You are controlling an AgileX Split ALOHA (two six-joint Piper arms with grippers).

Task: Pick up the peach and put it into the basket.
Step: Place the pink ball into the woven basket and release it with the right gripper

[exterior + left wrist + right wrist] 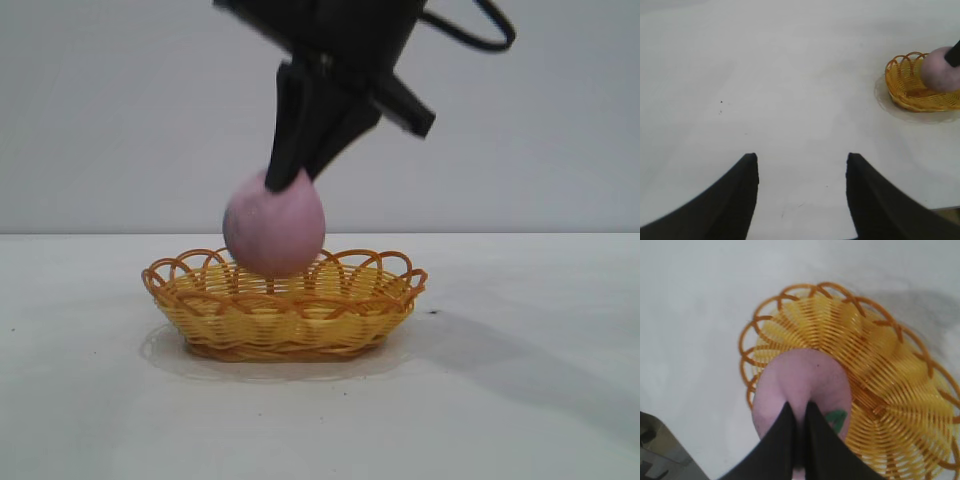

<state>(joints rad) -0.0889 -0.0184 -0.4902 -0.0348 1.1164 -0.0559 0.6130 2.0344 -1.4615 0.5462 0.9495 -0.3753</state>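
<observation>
Left hand (802, 165) parked high over bare table (765, 90), fingers spread apart, grasping nothing, basket well off to its side. Basket (285, 310) sits flat on table near centre of exterior view. Peach (274, 228) hangs above basket's left half, bottom dipping just below looped rim; whether it touches basket floor cannot be told. Right hand (290, 180) comes down from above, tilted, fingers pinched tight on peach's top. Small green mark on peach beside fingertips.
</observation>
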